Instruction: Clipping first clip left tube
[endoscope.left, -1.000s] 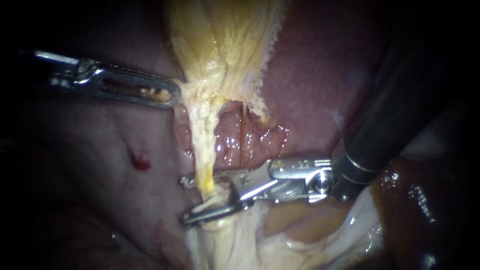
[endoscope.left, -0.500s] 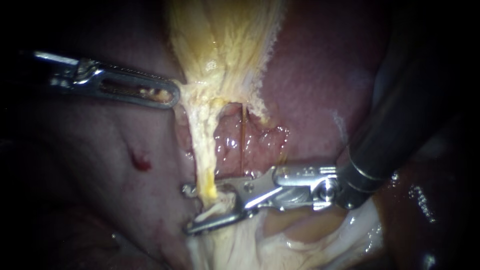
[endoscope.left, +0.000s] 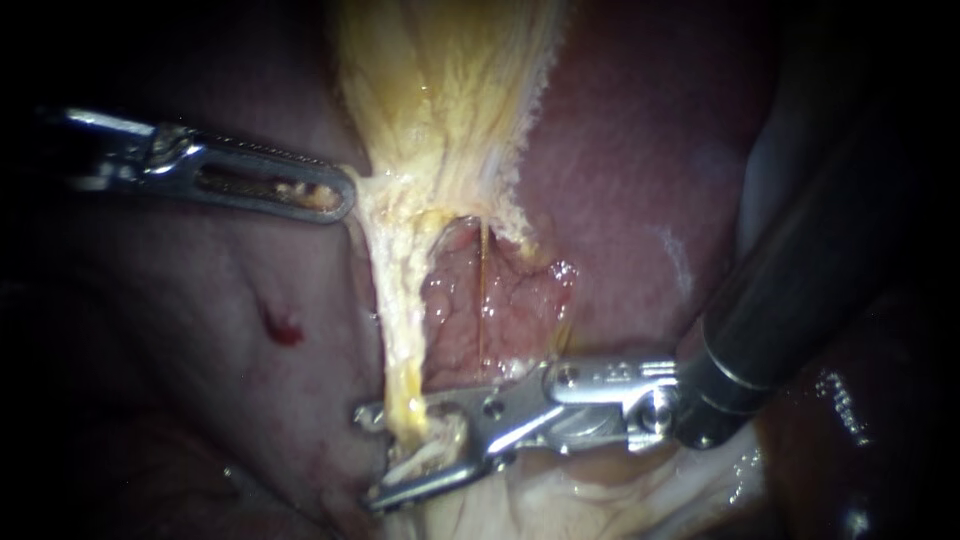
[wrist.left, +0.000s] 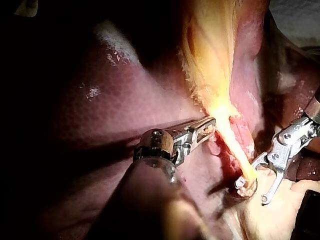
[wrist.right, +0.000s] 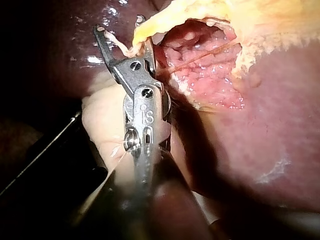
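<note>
The liver (endoscope.left: 640, 150) is dark purplish red and smooth, and it bears one small bright red spot (endoscope.left: 283, 328). The gallbladder (endoscope.left: 450, 90) is pale yellow with whitish fibrous streaks. The left tube (endoscope.left: 400, 300) is cream, becoming stronger yellow toward its lower end. The raw tissue (endoscope.left: 520, 300) beside it is pink-red, grainy and glistening, crossed by a thin orange-brown strand (endoscope.left: 481, 290). The left instrument (endoscope.left: 345, 195) is silver-grey with a dark slot. The right instrument (endoscope.left: 370, 456) is shiny silver with a black shaft.

Black surround (endoscope.left: 40, 40) — light only mid-field, fading out toward edges.
</note>
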